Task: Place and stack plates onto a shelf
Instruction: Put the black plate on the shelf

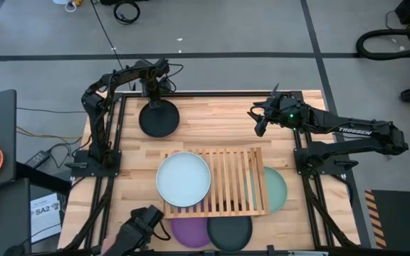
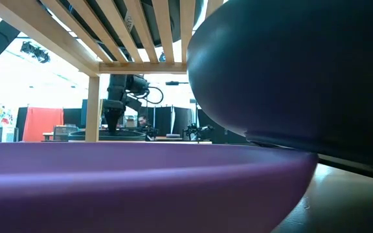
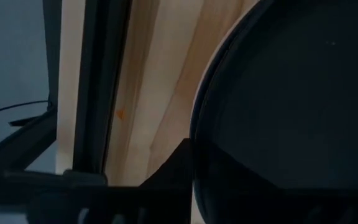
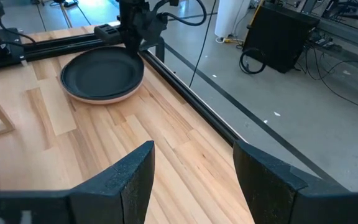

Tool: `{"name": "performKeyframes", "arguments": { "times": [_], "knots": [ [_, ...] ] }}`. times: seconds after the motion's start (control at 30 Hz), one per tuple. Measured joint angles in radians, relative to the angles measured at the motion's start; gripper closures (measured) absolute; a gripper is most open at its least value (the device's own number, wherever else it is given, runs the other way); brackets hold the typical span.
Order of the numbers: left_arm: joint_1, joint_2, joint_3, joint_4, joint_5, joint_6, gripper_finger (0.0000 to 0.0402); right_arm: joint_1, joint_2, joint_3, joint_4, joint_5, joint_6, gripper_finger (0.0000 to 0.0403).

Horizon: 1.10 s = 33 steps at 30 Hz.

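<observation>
A black plate (image 1: 159,119) lies flat at the table's far left, with what looks like a salmon pink one under it (image 4: 107,98). My left gripper (image 1: 151,98) stands over the black plate's far rim, pointing down and shut on it. The wooden shelf (image 1: 228,181) stands mid-table with a pale blue-white plate (image 1: 183,178) on its left end. A mint green plate (image 1: 276,189) lies partly under its right end. A purple plate (image 1: 189,232) and a dark teal plate (image 1: 230,231) lie at the near edge. My right gripper (image 1: 260,119) hangs open above the far right. My left gripper has the black plate's rim (image 4: 133,60) at its far edge and comes at it from above, pointing down. One dark finger (image 3: 171,169) shows outside the rim; the other is inside it, dark against the plate. The plate still lies flat, not lifted.
Black frame rails (image 4: 73,38) run along the table's far and side edges, close behind the black plate. Bare wood lies between the black plate and the shelf. In the low view the purple plate (image 2: 141,175) and dark teal plate (image 2: 290,71) fill the foreground.
</observation>
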<state>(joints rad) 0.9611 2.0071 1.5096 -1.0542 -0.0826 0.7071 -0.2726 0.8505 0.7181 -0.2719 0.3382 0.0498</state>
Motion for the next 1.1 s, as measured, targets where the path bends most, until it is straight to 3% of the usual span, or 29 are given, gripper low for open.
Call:
{"name": "performKeyframes", "arguments": {
  "times": [0.73, 1.1],
  "knots": [
    [0.000, -0.072, 0.204, -0.213, 0.013, 0.003, 0.0385, 0.000, 0.000, 0.000, 0.000, 0.000, 0.000, 0.0180],
    [0.000, -0.071, 0.304, -0.244, 0.106, -0.049, 0.0385, 0.000, 0.000, 0.000, 0.000, 0.000, 0.002, 0.0180]
  ]
}}
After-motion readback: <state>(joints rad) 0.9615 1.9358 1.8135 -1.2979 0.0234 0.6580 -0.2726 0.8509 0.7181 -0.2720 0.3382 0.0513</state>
